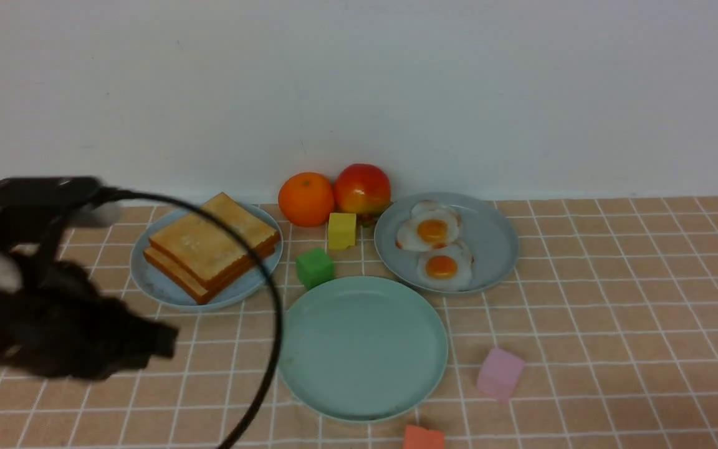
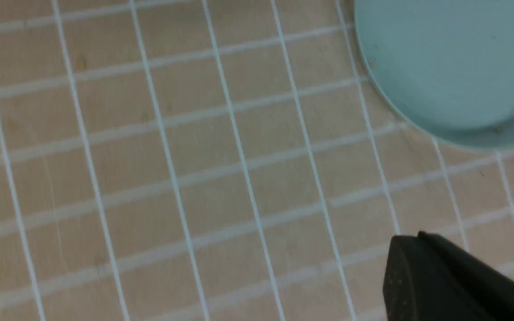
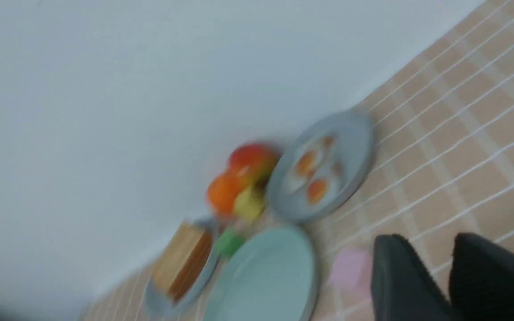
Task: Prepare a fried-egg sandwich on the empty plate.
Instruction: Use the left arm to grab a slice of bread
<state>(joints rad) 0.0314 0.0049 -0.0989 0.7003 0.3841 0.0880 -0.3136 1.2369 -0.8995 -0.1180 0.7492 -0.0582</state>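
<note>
Sandwich status: nothing built, as far as pics show. Teal plate (image 1: pixel 364 349) is bare, mid-counter (image 1: pixel 589 324), ready to take the stack. So prob. at the very start, approx. zero done.

Toast (image 1: pixel 212 240): two slices, one on top of the other & slightly offset, both on the pale blue plate (image 1: pixel 147 284) at the back, robot's left. No egg seen between them. Eggs (image 1: pixel 439 249): two, side by side on the grey-blue plate (image 1: pixel 496 274), back, just right of centre. Neither moved onto toast, so no fried-egg sandwich exists yet, only its parts.

L fingers (image 2: pixel 422 236): closed, nothing in them, up over the counter w/ the teal plate off to one side. L arm (image 1: pixel 66 280) is on the near side of the toast plate. R fingers (image 3: pixel 422 249): apart w/ a gap, nothing held; R arm isn't in the front view.

Left to do, my read: (1) one slice onto teal plate, L arm prob. best placed; (2) an egg on it, R arm likely; (3) second slice on top, edges lined up. L fingers need to open before any pick. All steps outstanding.

Watch: slices lie flush, so a grab could take both at once. Eggs look thin, may slip or fold. Green block (image 1: pixel 315 268) sits close by the teal plate's back edge, could get knocked en route w/ toast.
</note>
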